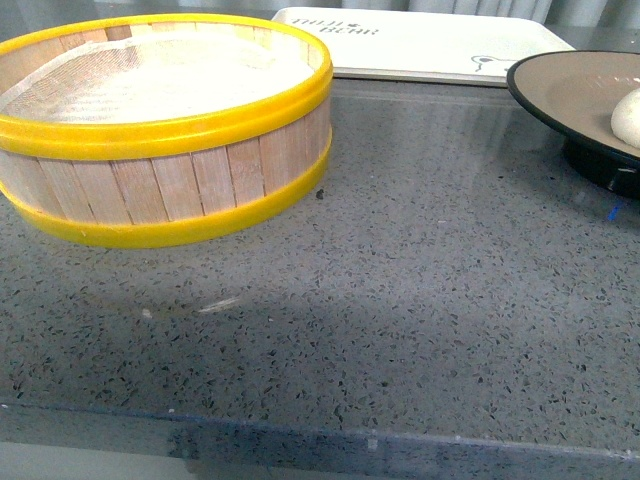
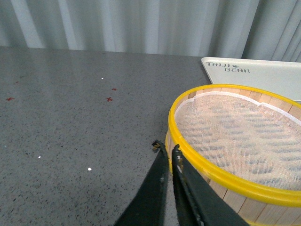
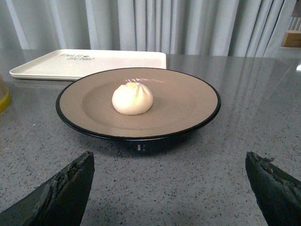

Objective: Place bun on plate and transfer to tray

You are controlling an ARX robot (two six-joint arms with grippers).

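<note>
Left gripper [image 2: 166,149]: pinched together on nothing, beside the steamer basket [image 1: 170,190], well left of the plate [image 3: 188,103]; seemingly idle.
Tray [image 3: 113,61]: just behind the plate, its likely destination.
Bun [image 3: 132,99]: sits at the plate's centre, so loading looks done.
Right gripper [image 3: 169,157]: spread wide, facing the plate's near rim, probably lining up to grip it.

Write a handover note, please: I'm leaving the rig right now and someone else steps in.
Left tool: shut, holding nothing, close beside the steamer basket.
Right tool: open, empty, aimed at the plate, not touching it.
Things: the bun sits mid-plate. The plate stands on the table, in front of the tray, not on it.
Done: bun on plate.
Left: grip the plate and carry it, bun aboard, onto the tray.
</note>
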